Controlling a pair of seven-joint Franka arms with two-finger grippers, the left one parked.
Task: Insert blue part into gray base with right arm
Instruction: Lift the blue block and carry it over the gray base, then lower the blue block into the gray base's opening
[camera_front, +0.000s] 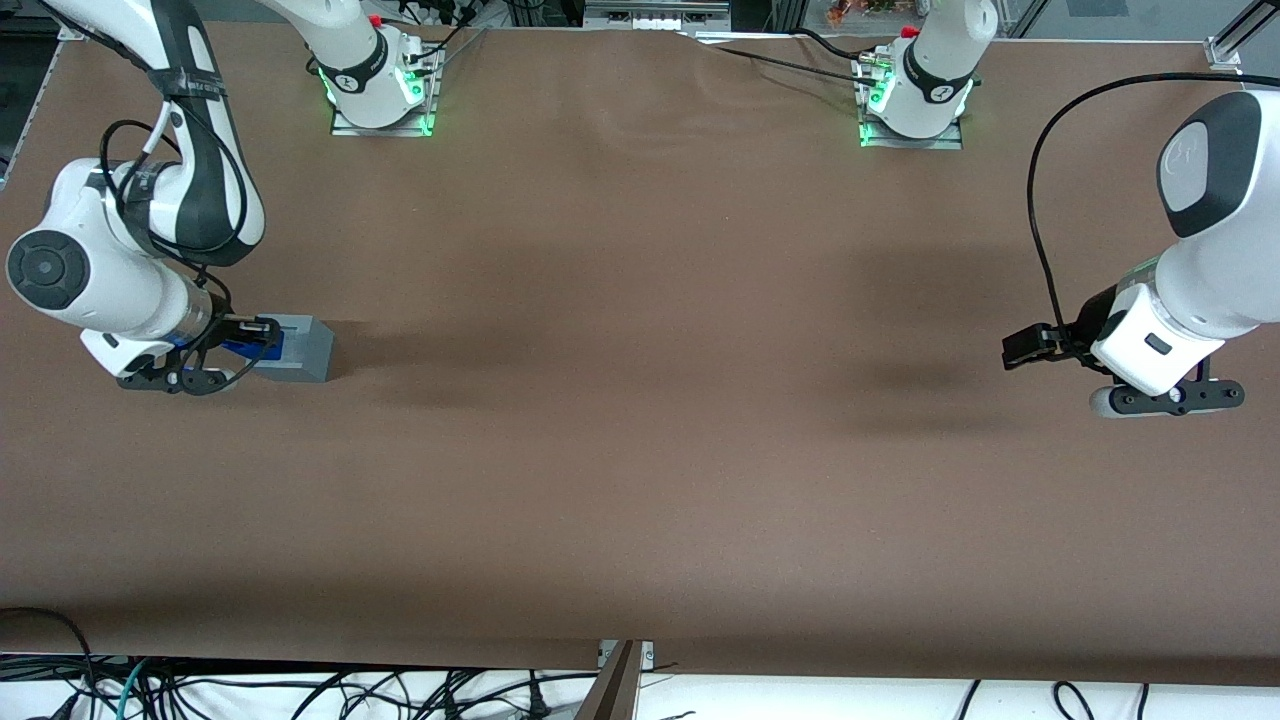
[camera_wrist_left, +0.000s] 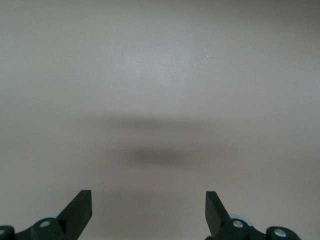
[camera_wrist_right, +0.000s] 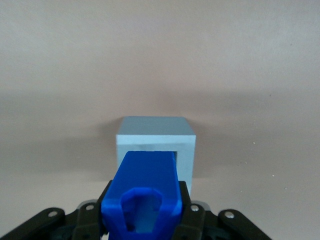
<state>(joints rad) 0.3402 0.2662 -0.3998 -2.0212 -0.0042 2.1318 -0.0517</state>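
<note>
Now the tool (camera_wrist_right: 145, 220) grips the blue part (camera_wrist_right: 145, 187) with its nose at the gray base (camera_wrist_right: 155, 142) opening — held pointing nearly straight down, presumably for sliding in — at the desk's (camera_front: 640, 450) working-arm end.

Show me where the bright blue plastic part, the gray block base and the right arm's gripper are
Bright-blue plastic part (camera_wrist_right: 145, 187), right wrist view: its broad blue face, held in the gripper.
Matte gray cube-like base (camera_front: 305, 350), front view: its sloping side face.
Right arm's black two-finger gripper (camera_front: 252, 335), front view: between the fingertips, over the base.
</note>
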